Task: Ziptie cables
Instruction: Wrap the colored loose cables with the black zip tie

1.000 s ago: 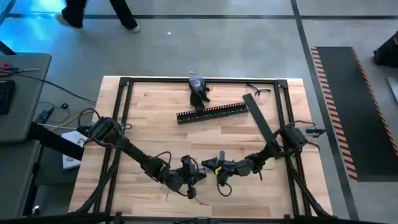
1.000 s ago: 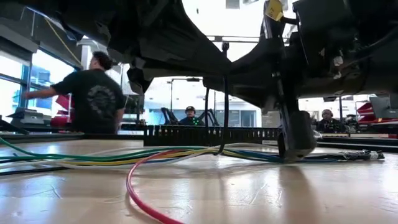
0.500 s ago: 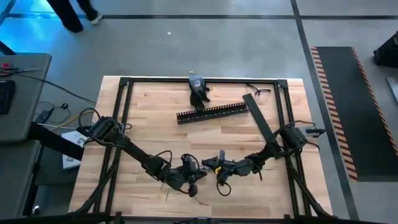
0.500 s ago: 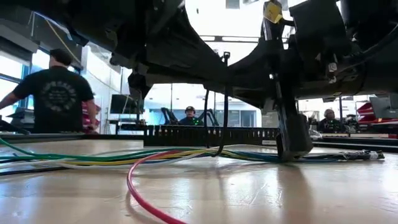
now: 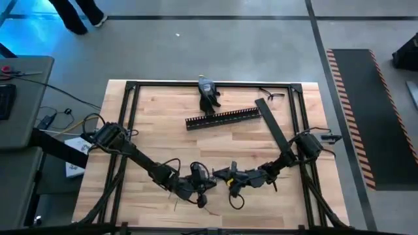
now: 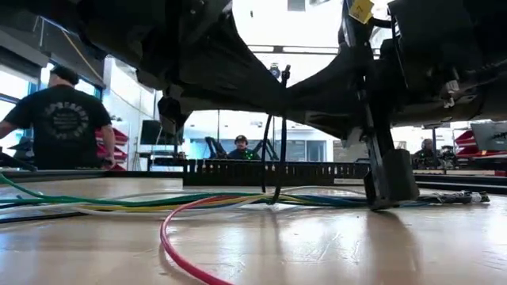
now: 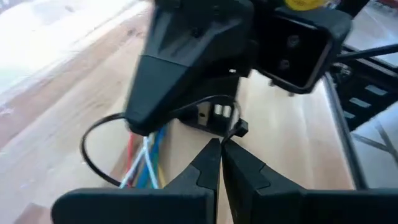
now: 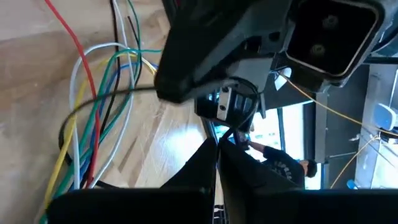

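Several thin, round-jacketed cables (image 6: 119, 201), green, yellow, blue, white and one glossy red loop, lie flat along the pale wood-plank tabletop (image 5: 157, 124) near its front middle. Over them, the left end effector (image 7: 220, 149) and right end effector (image 8: 217, 149) meet tip to tip, each pinched together on a thin black strand. Behind lies a black comb-edged duct (image 5: 222, 118). No writing is legible.

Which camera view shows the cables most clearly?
The right wrist view: the cables fan out over the wood, each colour separate. The low view shows them edge-on along the table. The left wrist view shows a few strands. The high view barely shows them.
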### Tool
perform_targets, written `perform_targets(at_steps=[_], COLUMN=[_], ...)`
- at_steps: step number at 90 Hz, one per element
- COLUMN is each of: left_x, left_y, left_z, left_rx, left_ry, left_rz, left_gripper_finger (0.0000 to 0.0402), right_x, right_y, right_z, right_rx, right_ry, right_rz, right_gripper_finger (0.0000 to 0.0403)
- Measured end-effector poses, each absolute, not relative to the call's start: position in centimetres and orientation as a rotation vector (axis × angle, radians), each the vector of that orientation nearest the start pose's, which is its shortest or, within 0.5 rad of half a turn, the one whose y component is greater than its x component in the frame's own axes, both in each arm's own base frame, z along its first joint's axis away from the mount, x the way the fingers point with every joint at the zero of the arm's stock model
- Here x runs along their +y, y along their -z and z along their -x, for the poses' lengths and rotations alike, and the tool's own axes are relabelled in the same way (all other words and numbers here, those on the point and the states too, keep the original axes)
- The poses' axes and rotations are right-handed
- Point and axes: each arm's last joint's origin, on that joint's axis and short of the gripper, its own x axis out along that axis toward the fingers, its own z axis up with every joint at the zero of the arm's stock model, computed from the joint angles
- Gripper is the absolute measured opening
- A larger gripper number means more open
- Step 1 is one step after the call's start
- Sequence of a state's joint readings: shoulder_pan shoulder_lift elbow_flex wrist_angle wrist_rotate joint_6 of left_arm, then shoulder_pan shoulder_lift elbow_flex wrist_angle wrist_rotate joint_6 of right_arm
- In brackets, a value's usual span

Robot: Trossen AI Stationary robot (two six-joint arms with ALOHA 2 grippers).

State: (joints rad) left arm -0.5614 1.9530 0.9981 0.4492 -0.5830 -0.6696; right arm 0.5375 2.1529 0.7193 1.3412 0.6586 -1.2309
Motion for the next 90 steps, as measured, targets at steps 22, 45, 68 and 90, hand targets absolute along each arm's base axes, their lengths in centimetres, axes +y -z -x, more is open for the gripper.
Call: perform_targets(at_steps=[22, 45, 68, 90], left_x=[-19.48, -19.49, -19.49, -19.46], left_y=[-13.90, -13.89, -13.89, -13.84], left_z=[-33.78, -33.78, -33.78, -33.76], left_rx=[0.394, 0.394, 0.395, 0.399], left_ry=[-0.155, -0.154, -0.152, -0.157], left_rz=[0.387, 0.387, 0.388, 0.393], left_gripper_finger=[0.0000, 0.0000, 0.0000, 0.0000], right_x=[16.12, 16.01, 16.12, 16.13], right_y=[-8.09, -8.18, -8.18, -8.66], right_z=[-30.97, -31.15, -31.17, -31.17], right_rx=[0.136, 0.087, 0.041, 0.008], right_ry=[0.043, -0.008, -0.060, -0.020], right_rz=[1.308, 1.389, 1.461, 1.491], right_gripper_finger=[0.0000, 0.0000, 0.0000, 0.0000])
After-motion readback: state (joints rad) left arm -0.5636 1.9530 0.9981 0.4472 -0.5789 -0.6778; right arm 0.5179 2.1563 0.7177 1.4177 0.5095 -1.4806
